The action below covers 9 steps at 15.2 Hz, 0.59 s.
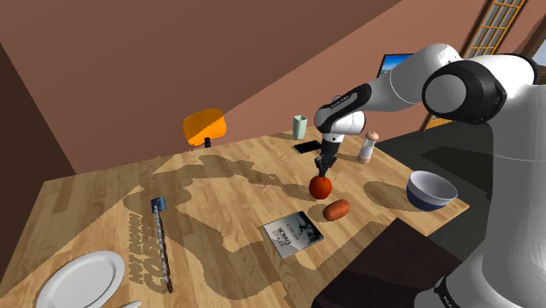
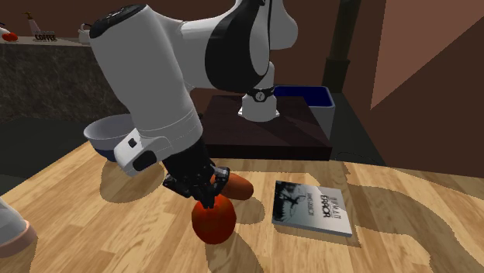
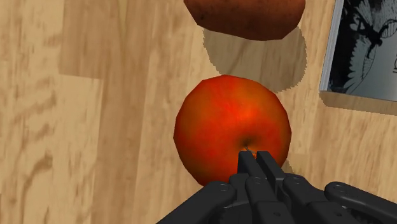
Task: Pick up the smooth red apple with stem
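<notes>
End effector [image 3: 256, 155], fingers together — tips at red apple [image 3: 224, 121] top

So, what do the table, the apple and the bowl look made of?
Table: wood, matte, with plank seams and visible grain. Apple: real-fruit look, smooth red-orange skin with a soft sheen and a stem dimple. Bowl: possibly glazed ceramic, blue outside and white inside; the plain rendering leaves it open.
</notes>
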### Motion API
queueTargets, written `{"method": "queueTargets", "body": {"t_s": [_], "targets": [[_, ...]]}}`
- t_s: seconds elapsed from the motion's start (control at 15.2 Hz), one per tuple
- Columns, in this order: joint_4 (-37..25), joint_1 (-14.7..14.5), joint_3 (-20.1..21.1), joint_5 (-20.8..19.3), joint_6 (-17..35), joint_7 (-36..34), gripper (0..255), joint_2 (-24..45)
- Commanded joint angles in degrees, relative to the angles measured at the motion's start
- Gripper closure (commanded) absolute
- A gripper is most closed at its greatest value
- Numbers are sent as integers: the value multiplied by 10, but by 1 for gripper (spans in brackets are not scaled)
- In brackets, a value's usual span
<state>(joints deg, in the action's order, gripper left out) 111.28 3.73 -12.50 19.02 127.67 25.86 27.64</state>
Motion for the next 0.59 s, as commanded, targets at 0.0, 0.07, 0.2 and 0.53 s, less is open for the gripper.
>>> {"method": "queueTargets", "body": {"t_s": [0.0, 0.07, 0.2, 0.53], "targets": [[0, 0, 0, 0, 0, 0, 255, 0], [0, 0, 0, 0, 0, 0, 255, 0], [1, -1, -1, -2, -5, -3, 255, -6], [-2, -5, -7, -13, -33, -13, 255, -32]]}}
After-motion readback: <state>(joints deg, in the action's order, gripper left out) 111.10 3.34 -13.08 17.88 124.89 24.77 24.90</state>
